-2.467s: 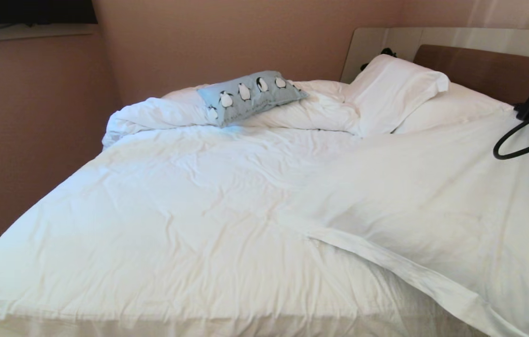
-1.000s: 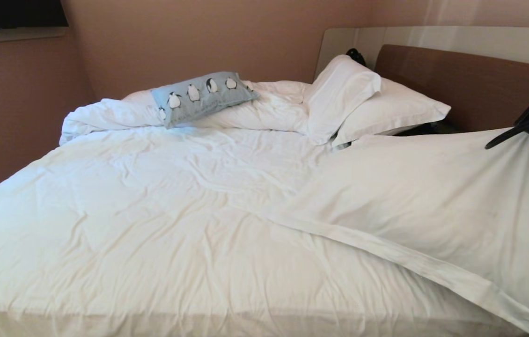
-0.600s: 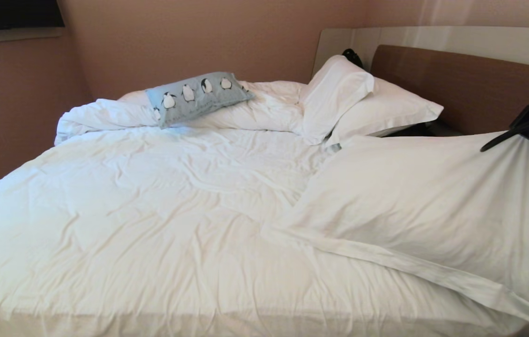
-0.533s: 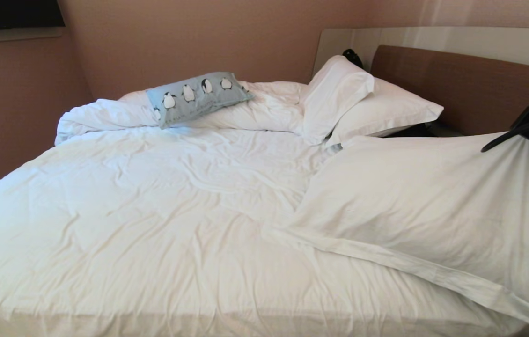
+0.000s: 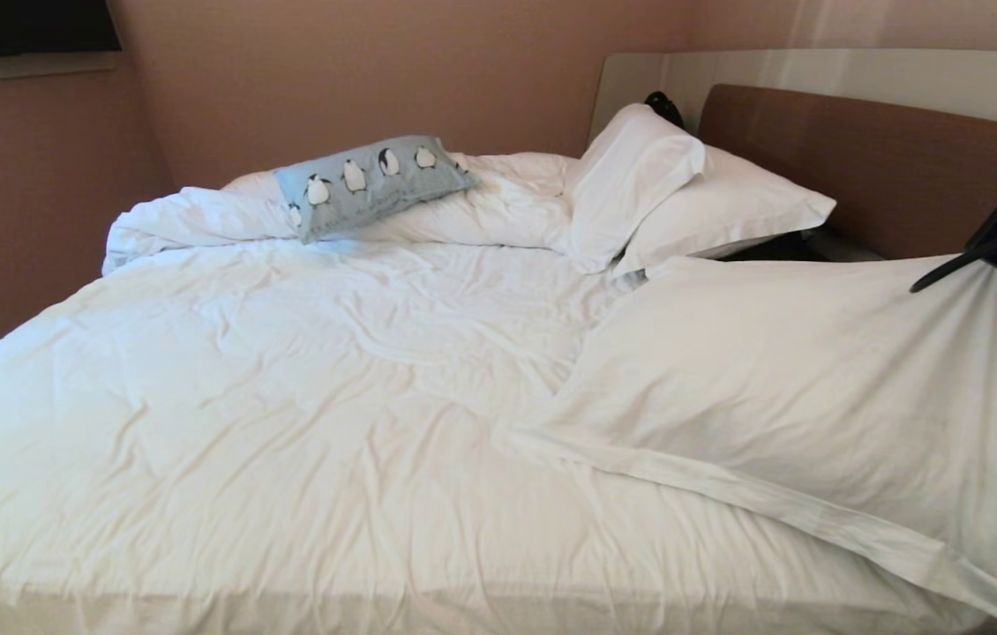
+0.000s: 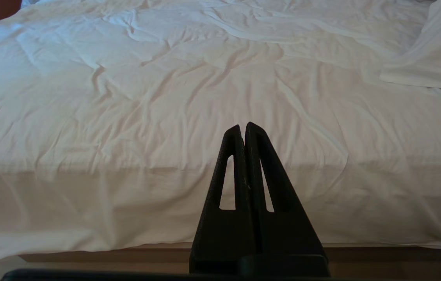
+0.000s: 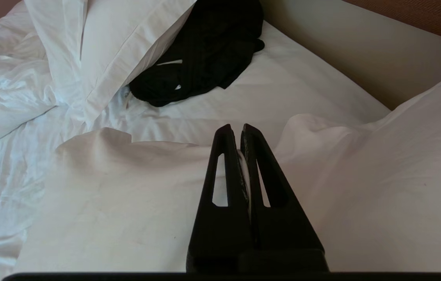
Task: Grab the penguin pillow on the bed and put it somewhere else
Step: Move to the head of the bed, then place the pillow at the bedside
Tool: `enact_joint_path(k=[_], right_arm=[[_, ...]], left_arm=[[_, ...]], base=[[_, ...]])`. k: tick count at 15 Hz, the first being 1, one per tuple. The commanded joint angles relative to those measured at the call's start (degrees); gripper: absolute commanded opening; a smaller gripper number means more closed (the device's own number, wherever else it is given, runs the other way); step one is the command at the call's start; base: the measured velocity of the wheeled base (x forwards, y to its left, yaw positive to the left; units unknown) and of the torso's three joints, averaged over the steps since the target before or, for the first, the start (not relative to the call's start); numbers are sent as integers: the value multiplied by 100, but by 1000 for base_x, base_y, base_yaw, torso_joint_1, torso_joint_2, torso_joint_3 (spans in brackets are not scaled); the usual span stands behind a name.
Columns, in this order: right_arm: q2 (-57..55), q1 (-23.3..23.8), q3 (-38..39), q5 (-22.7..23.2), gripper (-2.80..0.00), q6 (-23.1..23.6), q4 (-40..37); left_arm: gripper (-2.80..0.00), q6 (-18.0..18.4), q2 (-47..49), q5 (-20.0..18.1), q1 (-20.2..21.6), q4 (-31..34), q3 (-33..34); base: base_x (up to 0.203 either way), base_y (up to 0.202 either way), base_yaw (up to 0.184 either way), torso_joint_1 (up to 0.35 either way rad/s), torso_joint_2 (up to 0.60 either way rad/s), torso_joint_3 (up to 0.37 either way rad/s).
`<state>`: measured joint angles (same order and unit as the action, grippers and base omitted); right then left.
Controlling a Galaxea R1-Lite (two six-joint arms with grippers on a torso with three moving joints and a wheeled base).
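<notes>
A plain white pillow (image 5: 816,388) is lifted at right, clenched by the right gripper (image 7: 240,130); the penguin pillow (image 5: 372,183), upper left, is left untouched.

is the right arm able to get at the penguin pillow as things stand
Probably not. The right end effector is shut on a large white pillow at the bed's right side, while the penguin pillow lies across the bed on the far left.

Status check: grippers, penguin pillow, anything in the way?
Right gripper shut on big white pillow, holding it up. Left gripper shut, empty. Penguin pillow untouched on far duvet.
</notes>
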<state>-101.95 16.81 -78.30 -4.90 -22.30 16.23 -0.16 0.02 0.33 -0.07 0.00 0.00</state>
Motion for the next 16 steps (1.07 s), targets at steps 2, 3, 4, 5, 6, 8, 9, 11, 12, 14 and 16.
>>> enact_joint_path(k=[2, 3, 4, 5, 6, 8, 9, 11, 12, 14, 16], right_arm=[[26, -13, 91, 44, -280, 8, -5], [17, -51, 136, 50, -280, 43, -18], [17, -75, 176, 51, -280, 101, -23], [11, -105, 246, 30, -280, 250, -18], [11, -128, 277, 5, -280, 373, -19], [52, -168, 447, 5, -280, 532, 3], [52, -169, 469, 7, -38, 560, -5], [82, -173, 484, 20, 0, 583, -5], [180, -182, 503, 22, 0, 586, -5], [375, -244, 565, 27, 0, 596, -7], [560, -331, 663, 41, 0, 689, -14]], left_arm=[[-280, -2, -2, 2, -1, 0, 0], [-280, -2, 1, 2, -1, 0, 0], [-280, -2, -2, 2, -1, 0, 0], [-280, -2, 1, 2, -1, 0, 0], [-280, -2, -2, 2, -1, 0, 0], [-280, -2, -2, 2, -1, 0, 0], [-280, -2, 1, 2, -1, 0, 0], [-280, -2, 0, 2, -1, 0, 0], [-280, -2, 6, 2, -1, 0, 0], [-280, -2, 5, 2, -1, 0, 0], [-280, -2, -2, 2, -1, 0, 0]], base=[[0, 0, 0, 0, 0, 0], [0, 0, 0, 0, 0, 0], [0, 0, 0, 0, 0, 0], [0, 0, 0, 0, 0, 0], [0, 0, 0, 0, 0, 0], [0, 0, 0, 0, 0, 0], [0, 0, 0, 0, 0, 0], [0, 0, 0, 0, 0, 0], [0, 0, 0, 0, 0, 0], [0, 0, 0, 0, 0, 0], [0, 0, 0, 0, 0, 0]])
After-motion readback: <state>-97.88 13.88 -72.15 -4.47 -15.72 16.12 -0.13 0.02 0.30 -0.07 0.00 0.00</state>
